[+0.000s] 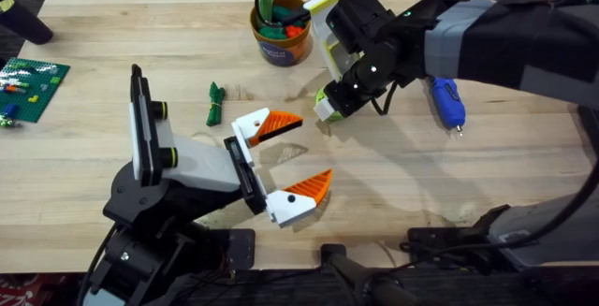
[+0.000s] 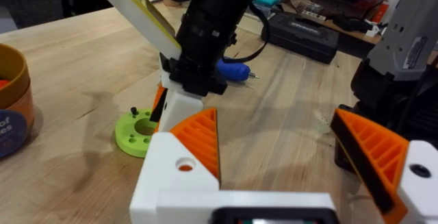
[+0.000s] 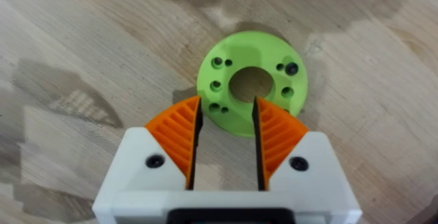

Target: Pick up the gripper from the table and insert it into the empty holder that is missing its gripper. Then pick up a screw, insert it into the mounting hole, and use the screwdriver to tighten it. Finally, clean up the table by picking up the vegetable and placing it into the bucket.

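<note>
Starting nearest you, your left gripper [image 1: 298,156] is held well above the table [image 1: 140,25] with its orange pads spread wide and nothing between them. It is pointing toward the work site and standing apart from it.

Just beyond, your right gripper [image 3: 226,125] is pointing straight down over the green mounting disc [image 3: 252,49]. Its pads are sitting at a narrow gap, and I am seeing nothing gripped in that gap. The near edge of the disc is lying under the fingertips. A small black screw [image 3: 291,68] is standing in one of the outer holes, its head proud of the surface. I cannot tell how deep it is seated.

My judgement is that the screw step is under way and tightening is due. When lifting, you are advised to rise straight up so the pads are not dragging the disc or tipping the screw. Consider steadying the disc with the wide left gripper while driving.

The screwdriver [image 1: 447,102] is lying on the table to the right of the disc, partly under the right arm, tip toward you. Grip the blue handle and keep the tip vertical over the screw.

The vegetable [image 1: 216,103] is lying on the table left of the disc, untouched. The bucket [image 1: 281,51] is standing at the far edge, already holding other toy pieces.
</note>
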Controlling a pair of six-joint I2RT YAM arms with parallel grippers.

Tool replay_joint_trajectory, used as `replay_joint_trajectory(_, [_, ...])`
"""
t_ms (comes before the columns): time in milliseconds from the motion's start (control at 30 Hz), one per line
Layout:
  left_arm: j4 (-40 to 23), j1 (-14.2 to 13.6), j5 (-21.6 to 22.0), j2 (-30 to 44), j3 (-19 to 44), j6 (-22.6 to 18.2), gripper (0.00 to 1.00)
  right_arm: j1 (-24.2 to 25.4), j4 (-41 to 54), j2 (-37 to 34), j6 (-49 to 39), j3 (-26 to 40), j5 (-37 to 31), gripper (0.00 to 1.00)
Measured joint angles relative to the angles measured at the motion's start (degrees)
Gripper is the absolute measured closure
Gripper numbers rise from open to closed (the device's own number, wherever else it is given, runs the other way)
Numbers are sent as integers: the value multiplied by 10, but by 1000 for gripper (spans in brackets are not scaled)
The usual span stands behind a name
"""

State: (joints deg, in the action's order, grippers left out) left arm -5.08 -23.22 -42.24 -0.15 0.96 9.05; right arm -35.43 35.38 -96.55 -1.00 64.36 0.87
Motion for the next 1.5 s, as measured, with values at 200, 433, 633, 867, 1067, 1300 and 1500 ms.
replay_joint_trajectory(200, [3, 0, 0, 2, 0, 0, 19, 0, 5, -1, 1, 0, 0, 568])
replay_joint_trajectory(433, [3, 0, 0, 2, 0, 0, 19, 0, 14, -1, 1, 1, 0, 568])
replay_joint_trajectory(633, [3, 0, 0, 2, 0, 0, 19, 0, 28, 2, 1, 21, 0, 568])
replay_joint_trajectory(867, [3, 0, 0, 2, 0, 0, 19, 3, 19, 6, 1, 33, -15, 568])
replay_joint_trajectory(1067, [3, 0, 0, 2, 0, 0, 19, 23, -6, 6, 2, 33, -40, 568])
replay_joint_trajectory(1300, [3, 0, 0, 2, 0, 0, 19, 52, -16, 6, 10, 33, -46, 568])
replay_joint_trajectory(1500, [3, 0, 0, 2, 0, 0, 19, 55, -36, -5, 10, 33, -31, 568])
